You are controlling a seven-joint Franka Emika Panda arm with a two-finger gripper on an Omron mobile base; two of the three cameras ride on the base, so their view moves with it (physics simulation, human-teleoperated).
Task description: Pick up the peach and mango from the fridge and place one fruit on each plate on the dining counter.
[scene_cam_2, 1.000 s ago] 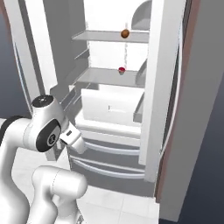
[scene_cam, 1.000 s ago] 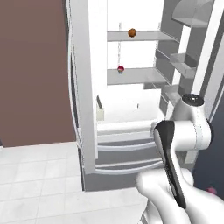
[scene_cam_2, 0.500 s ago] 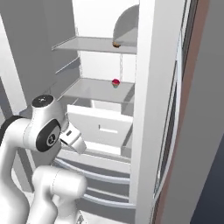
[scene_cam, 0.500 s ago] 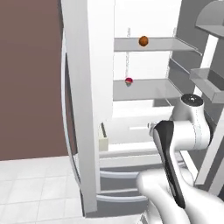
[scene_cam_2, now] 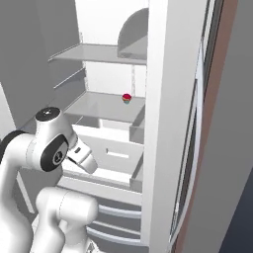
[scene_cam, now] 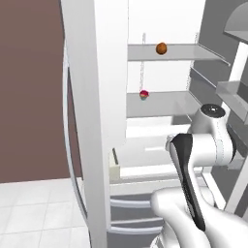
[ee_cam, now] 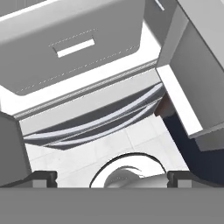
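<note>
The fridge (scene_cam: 97, 121) stands open right in front of me, its white shelves bare but for two small fruits. An orange-brown one, the peach (scene_cam: 161, 48), sits on the upper shelf. A red one with a greenish underside, the mango (scene_cam: 144, 94) (scene_cam_2: 127, 98), lies on the middle shelf. My arm is folded low before the wide grey drawers (ee_cam: 78, 48). My gripper (ee_cam: 111, 178) points down at them and the floor, open, with nothing between its fingertips (ee_cam: 41, 177). It is well below both fruits. The plates and the dining counter are out of view.
The fridge's open doors flank me: a left door edge (scene_cam: 85, 145) and a right door (scene_cam_2: 168, 123) with a long handle. Door bins (scene_cam: 232, 92) jut out at the right. A brown wall (scene_cam: 29, 97) and white tiled floor (scene_cam: 34, 213) lie to the left.
The whole picture has grown and shifted: the base has driven closer to the fridge. The arm keeps its folded pose and the gripper stays open.
</note>
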